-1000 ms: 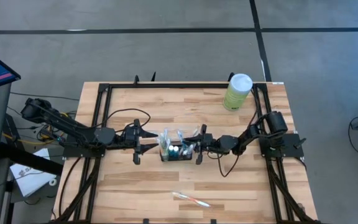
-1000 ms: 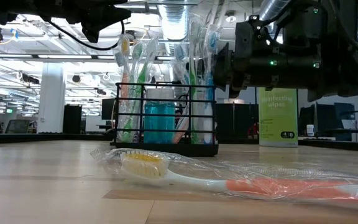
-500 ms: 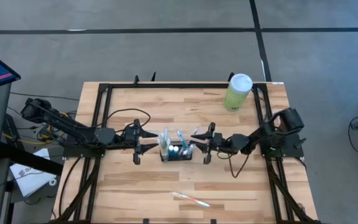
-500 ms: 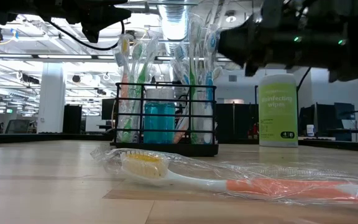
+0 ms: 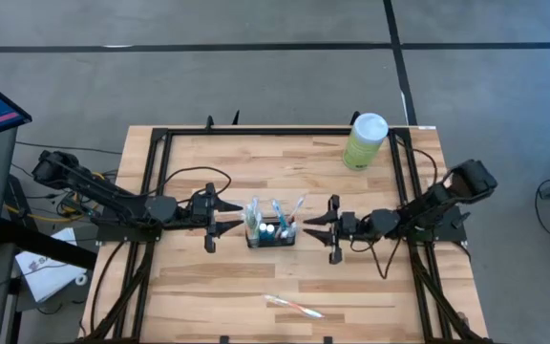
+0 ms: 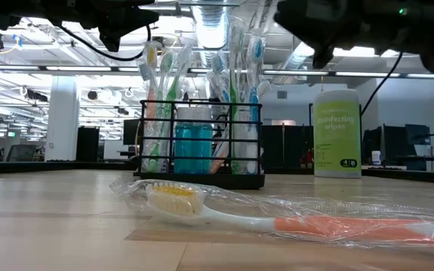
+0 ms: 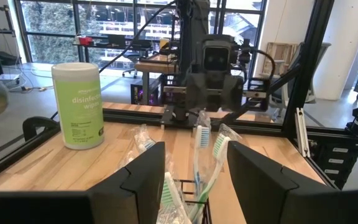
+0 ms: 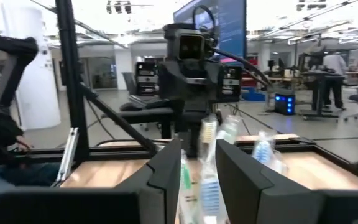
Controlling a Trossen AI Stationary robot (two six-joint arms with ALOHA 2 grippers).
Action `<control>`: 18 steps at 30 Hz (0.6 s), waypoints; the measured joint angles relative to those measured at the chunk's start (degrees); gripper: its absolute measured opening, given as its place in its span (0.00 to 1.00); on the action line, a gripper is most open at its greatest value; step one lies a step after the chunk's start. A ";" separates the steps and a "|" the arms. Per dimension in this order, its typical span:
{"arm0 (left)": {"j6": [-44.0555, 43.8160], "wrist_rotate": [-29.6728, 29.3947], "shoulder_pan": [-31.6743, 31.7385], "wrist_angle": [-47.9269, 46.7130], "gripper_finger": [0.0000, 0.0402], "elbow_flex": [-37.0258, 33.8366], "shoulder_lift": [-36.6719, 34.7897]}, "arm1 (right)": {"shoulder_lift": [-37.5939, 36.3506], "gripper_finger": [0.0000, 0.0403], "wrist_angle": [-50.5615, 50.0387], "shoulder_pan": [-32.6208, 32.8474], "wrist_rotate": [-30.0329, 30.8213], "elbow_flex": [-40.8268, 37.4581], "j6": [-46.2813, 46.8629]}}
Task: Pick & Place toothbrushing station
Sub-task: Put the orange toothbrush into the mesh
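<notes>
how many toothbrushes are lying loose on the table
1: a wrapped toothbrush lies near the table's front edge, in front of the holder. Several more stand in the holder; others could be hidden behind it.

A robotics lab: open hall, ceiling strip lights [image 6: 66,69], workbenches [image 8: 319,93].

At centre frame you have the black wire-mesh station [image 5: 270,232], its brushes [image 6: 236,90] green, blue and white; upper right, your pale-green canister [image 5: 364,142] with white lid; lower centre, an orange-and-white toothbrush [image 5: 293,306] on pale striped wood table [image 5: 256,162].
</notes>
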 joint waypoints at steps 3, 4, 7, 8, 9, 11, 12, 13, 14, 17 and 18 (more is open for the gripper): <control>-0.01 0.00 0.00 0.00 0.42 0.00 0.00 | -1.93 0.23 -1.22 1.84 -0.35 0.01 -0.50; -0.02 0.00 0.00 0.00 0.42 0.00 0.00 | -2.35 0.23 -1.49 2.39 -1.24 0.11 -0.49; 0.00 0.02 0.00 0.02 0.42 0.00 0.00 | -2.39 0.23 -3.69 3.50 -6.72 1.60 2.41; -0.02 0.02 0.00 0.02 0.42 0.00 0.00 | -2.39 0.23 -5.34 3.49 -9.24 2.80 4.34; 0.00 0.00 0.00 0.02 0.42 0.00 0.00 | -2.17 0.23 -7.79 3.51 -12.21 4.23 6.29; 0.00 0.02 0.00 0.02 0.42 0.00 0.00 | -1.73 0.23 -14.73 3.54 -17.02 6.93 9.52; 0.00 0.00 0.00 0.02 0.42 0.00 0.00 | -1.58 0.23 -19.09 3.93 -19.20 8.47 11.46; 0.00 0.01 0.00 0.02 0.42 0.00 0.00 | -1.32 0.23 -23.41 4.38 -20.97 10.26 13.06; -0.01 0.01 0.00 0.02 0.42 0.00 0.00 | -0.94 0.23 -27.72 4.96 -22.39 12.06 14.24; -0.01 0.00 0.00 0.02 0.42 0.00 0.00 | -0.41 0.23 -40.20 7.62 -23.18 16.57 14.86; 0.00 0.01 0.02 0.02 0.42 0.00 0.00 | 0.10 0.23 -43.27 8.36 -22.92 18.41 14.87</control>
